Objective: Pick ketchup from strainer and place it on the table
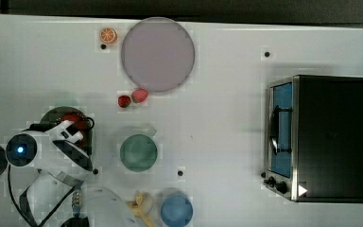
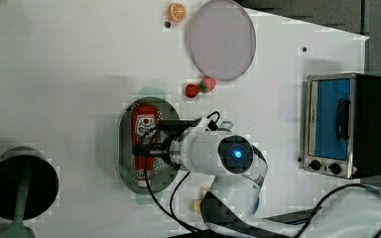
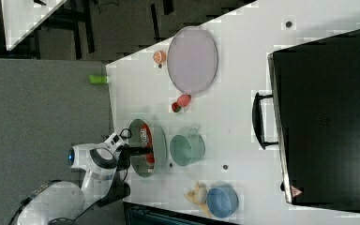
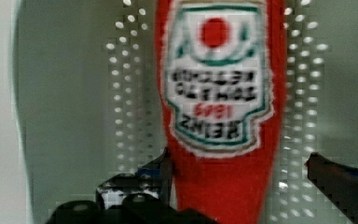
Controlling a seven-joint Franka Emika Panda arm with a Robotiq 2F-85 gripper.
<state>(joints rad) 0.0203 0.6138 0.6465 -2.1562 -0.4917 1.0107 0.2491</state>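
Note:
The ketchup (image 2: 144, 126) is a red squeeze bottle with a white label, lying lengthwise in the pale green perforated strainer (image 2: 126, 148) on the white table (image 1: 227, 118). My gripper (image 4: 237, 163) is down inside the strainer and open, with one dark finger on each side of the bottle's lower body. In the wrist view one finger (image 4: 161, 170) sits close against the ketchup (image 4: 223, 93), while the other finger (image 4: 335, 179) stands apart from it. The arm covers much of the strainer (image 1: 52, 116) in the top view, where only a bit of the red ketchup (image 1: 73, 120) shows.
A green cup (image 1: 138, 152) stands beside the strainer. Two strawberries (image 1: 124, 101), a large purple plate (image 1: 157, 54) and an orange slice (image 1: 108, 35) lie further off. A blue bowl (image 1: 176, 210) is near the table's edge, and a toaster oven (image 1: 319, 137) is at the top view's right.

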